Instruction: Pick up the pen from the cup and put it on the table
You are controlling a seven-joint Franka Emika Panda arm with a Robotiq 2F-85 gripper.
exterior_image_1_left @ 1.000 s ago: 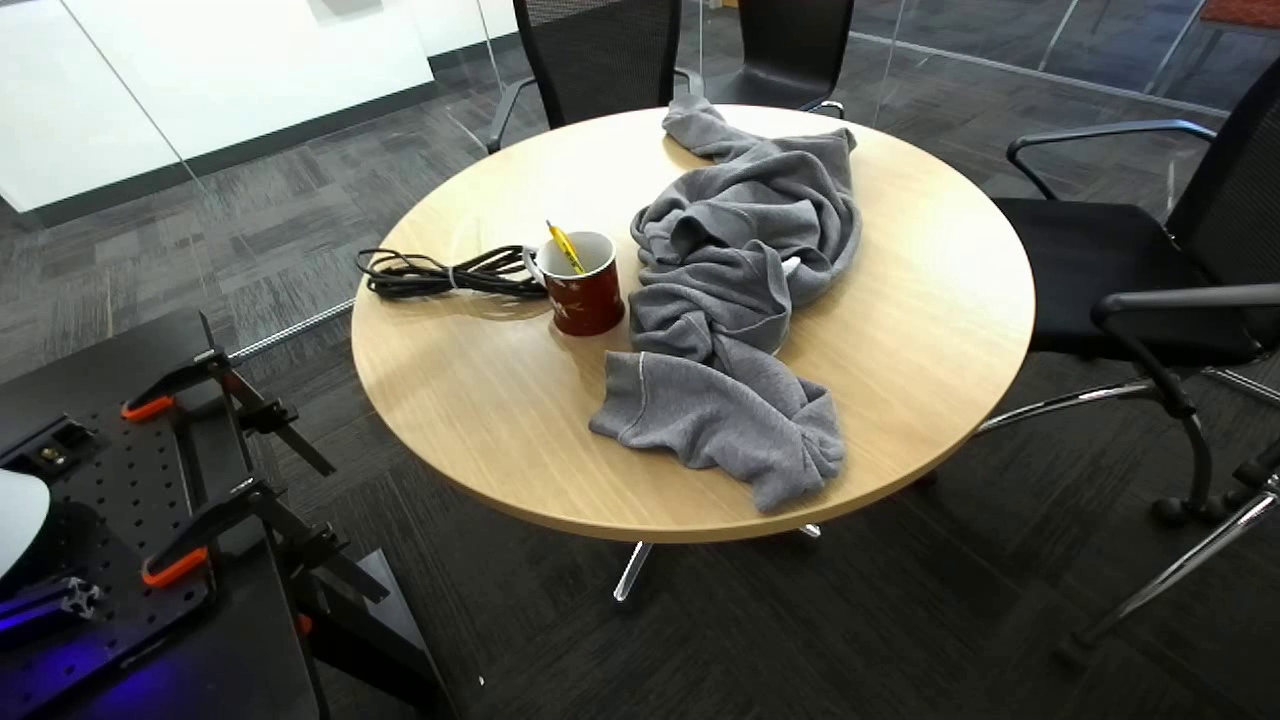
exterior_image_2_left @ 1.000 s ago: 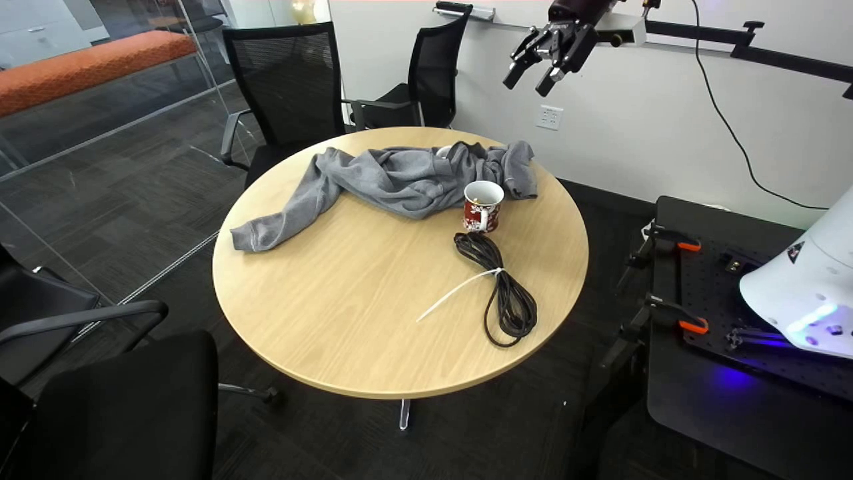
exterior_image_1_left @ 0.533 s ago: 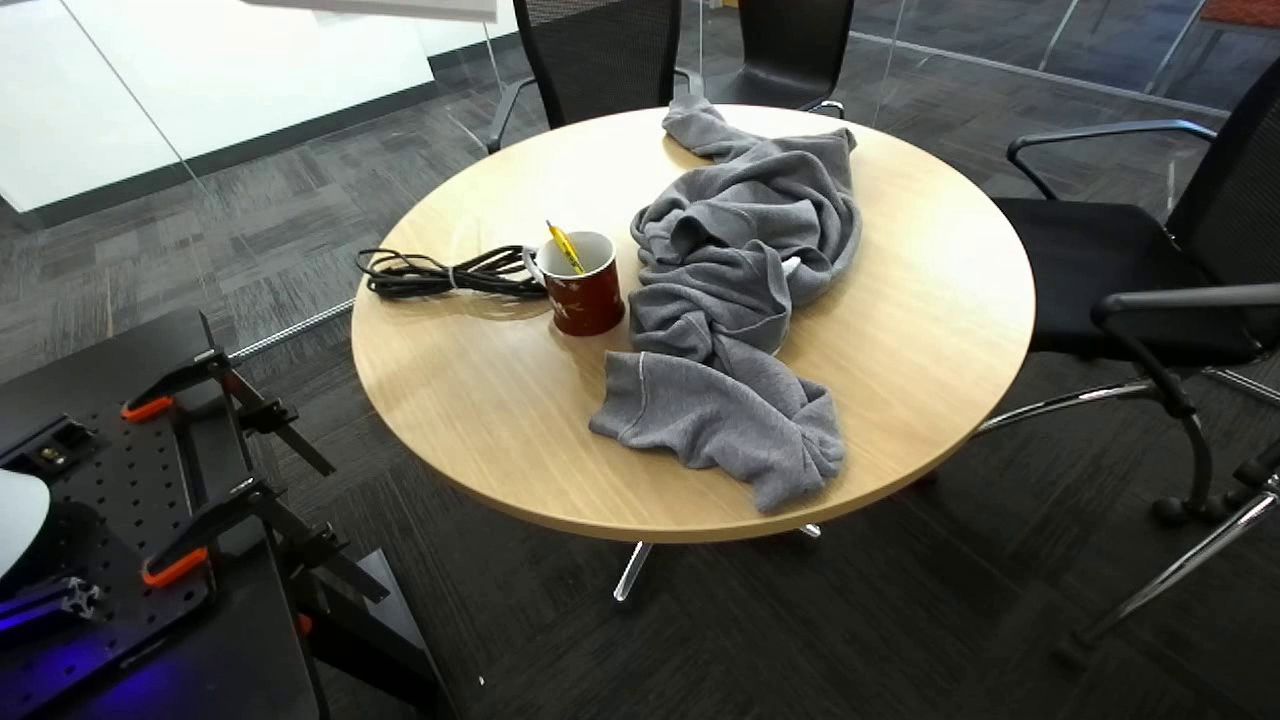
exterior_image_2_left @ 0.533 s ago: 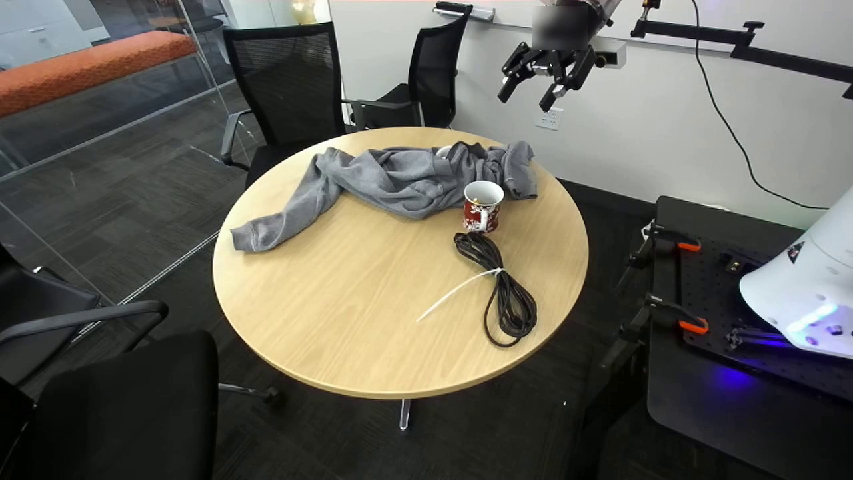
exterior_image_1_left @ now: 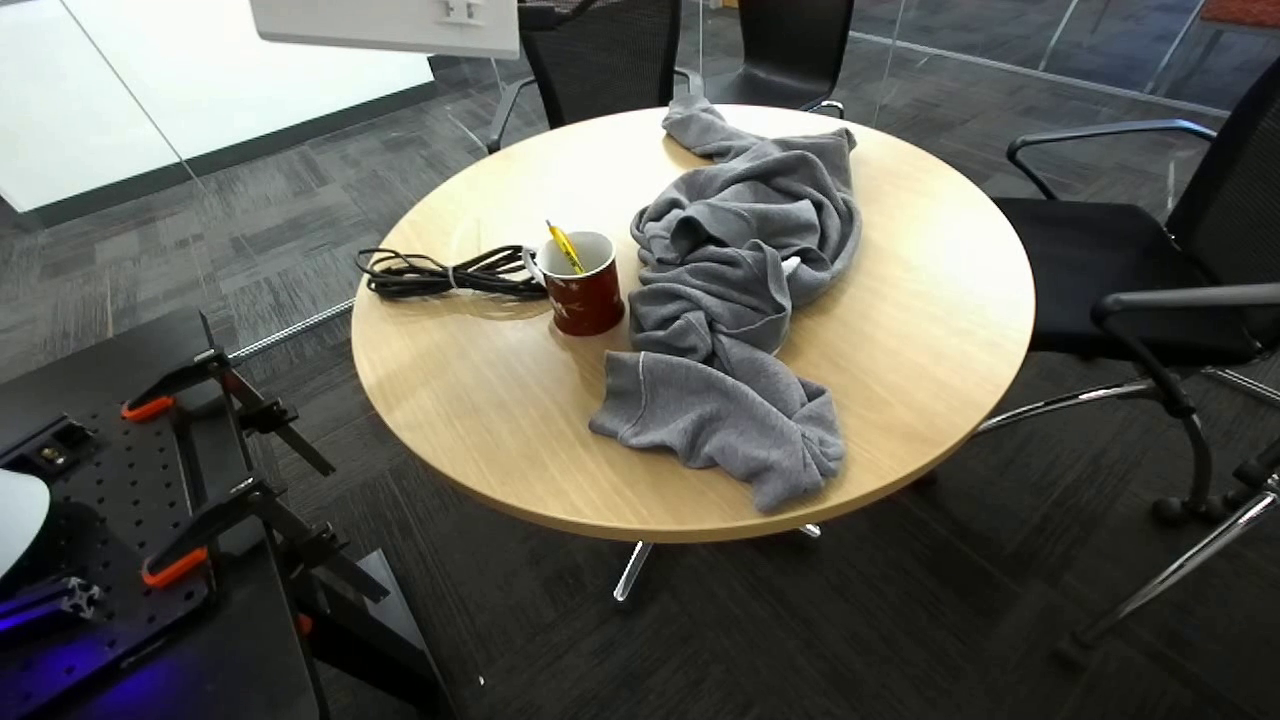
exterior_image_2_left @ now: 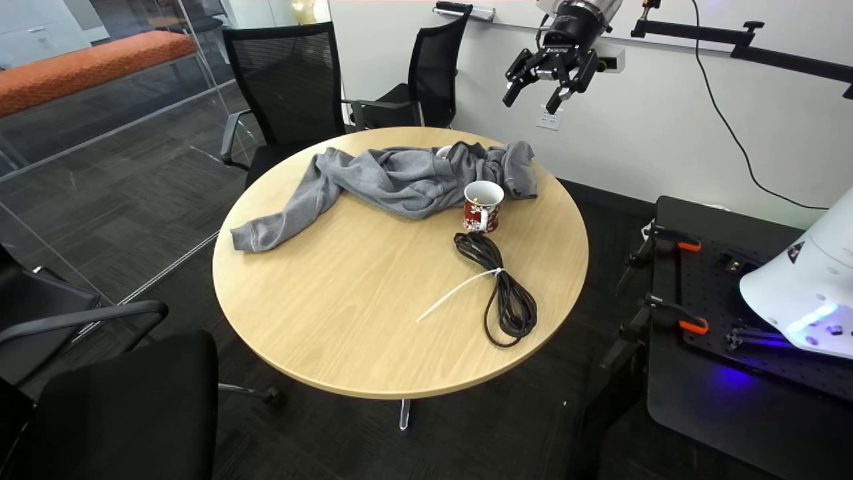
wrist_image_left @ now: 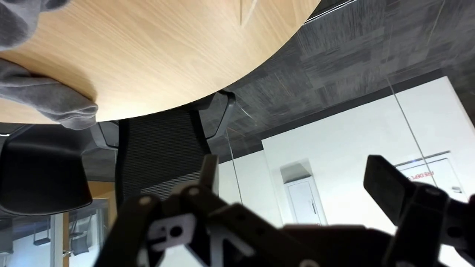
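The dark red cup (exterior_image_1_left: 588, 303) stands upright on the round light wood table (exterior_image_1_left: 470, 420); the cup (exterior_image_2_left: 474, 215) and table (exterior_image_2_left: 360, 300) show in both exterior views. A yellow pen (exterior_image_1_left: 564, 247) leans in the cup, its upper end above the rim. My gripper (exterior_image_2_left: 532, 104) is open and empty, in the air high above and behind the table, away from the cup. In the wrist view the gripper's fingers (wrist_image_left: 293, 168) are wide apart with only the far wall between them. The table (wrist_image_left: 167, 55) shows there, but the cup and pen are out of view.
A grey cloth (exterior_image_1_left: 740, 260) lies right beside the cup. A black coiled cable (exterior_image_2_left: 510, 307) with a white tie lies on the cup's handle side. Black chairs (exterior_image_2_left: 286, 87) stand around the table. A black bench (exterior_image_2_left: 706, 400) with clamps carries the arm's base.
My gripper has come down somewhat in an exterior view and stays open. A pale part of the arm has entered at the top of an exterior view. Cup, pen, cloth and cable have not moved.
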